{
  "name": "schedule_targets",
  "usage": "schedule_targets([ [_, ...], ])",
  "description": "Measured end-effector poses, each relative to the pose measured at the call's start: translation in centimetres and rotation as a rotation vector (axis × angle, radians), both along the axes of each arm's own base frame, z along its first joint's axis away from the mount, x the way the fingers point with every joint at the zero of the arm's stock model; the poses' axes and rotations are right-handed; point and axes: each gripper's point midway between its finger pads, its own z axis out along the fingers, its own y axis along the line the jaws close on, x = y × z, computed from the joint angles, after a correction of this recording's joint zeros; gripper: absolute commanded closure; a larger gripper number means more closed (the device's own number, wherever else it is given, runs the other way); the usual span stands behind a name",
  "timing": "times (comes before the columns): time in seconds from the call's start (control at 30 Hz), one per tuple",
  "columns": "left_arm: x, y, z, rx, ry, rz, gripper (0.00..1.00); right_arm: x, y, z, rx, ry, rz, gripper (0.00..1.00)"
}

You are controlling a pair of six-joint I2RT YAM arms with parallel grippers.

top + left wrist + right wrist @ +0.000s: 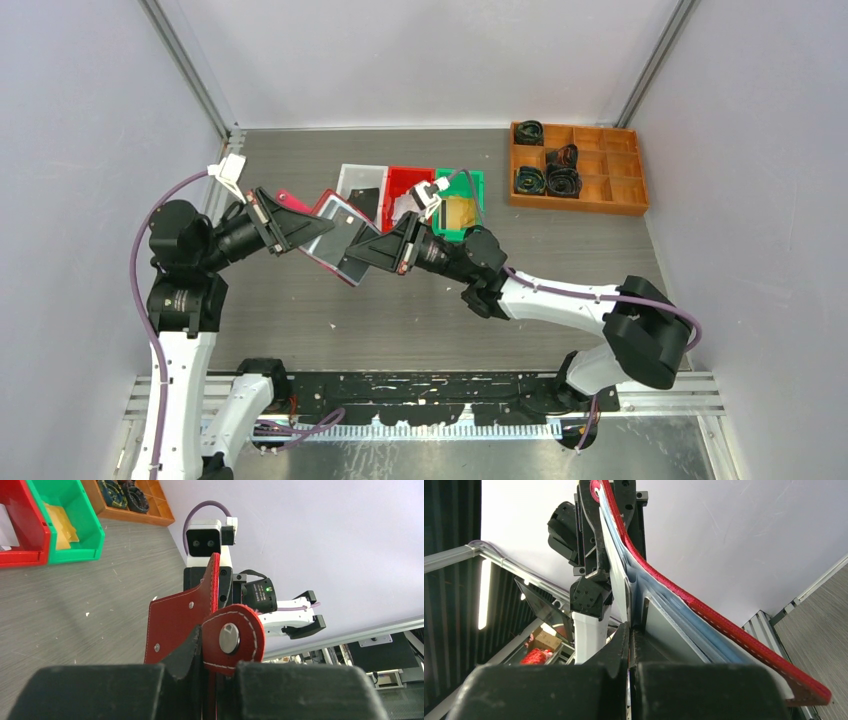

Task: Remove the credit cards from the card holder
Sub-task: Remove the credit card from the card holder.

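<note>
Top external: high, behind the arm bases, faces down and forward, far off; whole table (400,320) in frame. Left wrist cam: just behind the left gripper (206,672), looks out along its fingers, very close. The card holder (180,620) sits at the pincer tips, and the right arm's wrist camera (205,540) just past them faces back. Right wrist cam: behind the right gripper (630,647), tilted upward, close. Both wrist views share the card holder. Left wrist and top views share the red bin (25,535), green bin (80,537) and wooden tray (145,510), all beyond the pincer and to its left.
</note>
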Motion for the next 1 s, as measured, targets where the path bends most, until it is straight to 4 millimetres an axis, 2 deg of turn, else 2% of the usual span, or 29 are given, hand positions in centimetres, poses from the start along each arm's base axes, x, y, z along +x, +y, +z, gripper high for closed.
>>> schedule_targets([
  [0.37, 0.0, 0.0, 0.0, 0.000, 0.000, -0.002, 0.98, -0.5, -0.9, -1.0, -0.004, 0.007, -0.006, 0.99],
  [0.4, 0.0, 0.0, 0.0, 0.000, 0.000, -0.002, 0.99, -0.5, -0.9, -0.9, -0.003, 0.006, -0.006, 0.97],
  [0.47, 0.0, 0.0, 0.0, 0.000, -0.001, -0.002, 1.00, -0.6, -0.9, -0.9, -0.001, 0.005, -0.006, 0.79],
  [0.53, 0.0, 0.0, 0.1, -0.001, -0.004, -0.003, 1.00, -0.5, -0.9, -0.9, 0.000, 0.007, -0.006, 0.67],
  [0.63, -0.2, 0.0, 0.3, -0.003, -0.015, -0.008, 1.00, -0.4, -0.7, -1.0, 0.002, 0.022, -0.002, 0.58],
  [0.87, -0.2, 0.0, 0.6, -0.001, -0.037, -0.005, 1.00, 0.3, 0.4, -1.1, 0.034, 0.059, 0.023, 0.62],
  [1.0, -0.2, 0.0, 0.6, 0.004, -0.046, -0.004, 1.00, 0.1, 0.3, -0.5, 0.064, 0.066, 0.040, 0.62],
])
